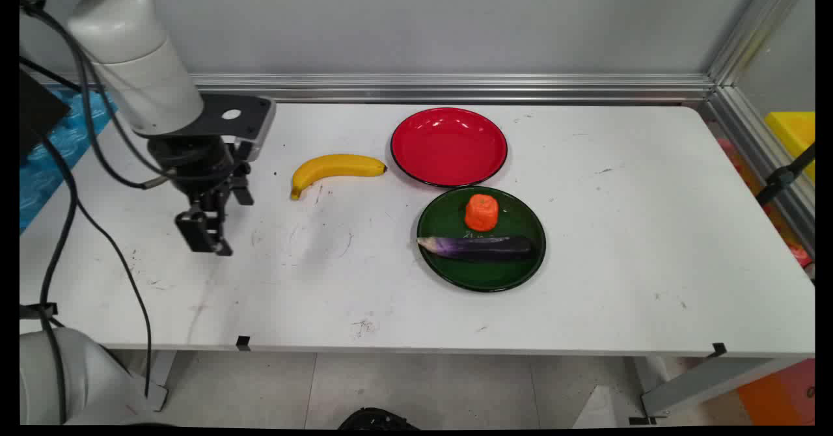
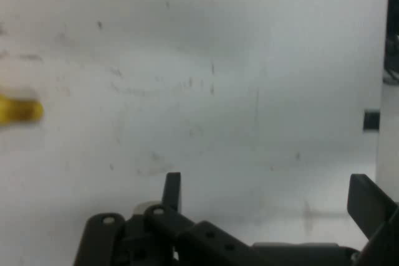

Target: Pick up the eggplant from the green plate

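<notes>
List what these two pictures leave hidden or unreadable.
- Banana: hand view, cut off by the left edge; only a blurred yellow end shows.
- Plates: outside the hand view.
- White marking on the green plate, behind the eggplant: main view, too small to read.
- Gripper: main view, seen side-on; finger gap hidden.

The white table (image 1: 618,260) is scuffed with dark marks. A banana (image 1: 335,168) lies left of centre. To its right, near the back, sits a red plate (image 1: 449,146), and just in front of that, nearly touching it, a green plate (image 1: 514,270).
</notes>
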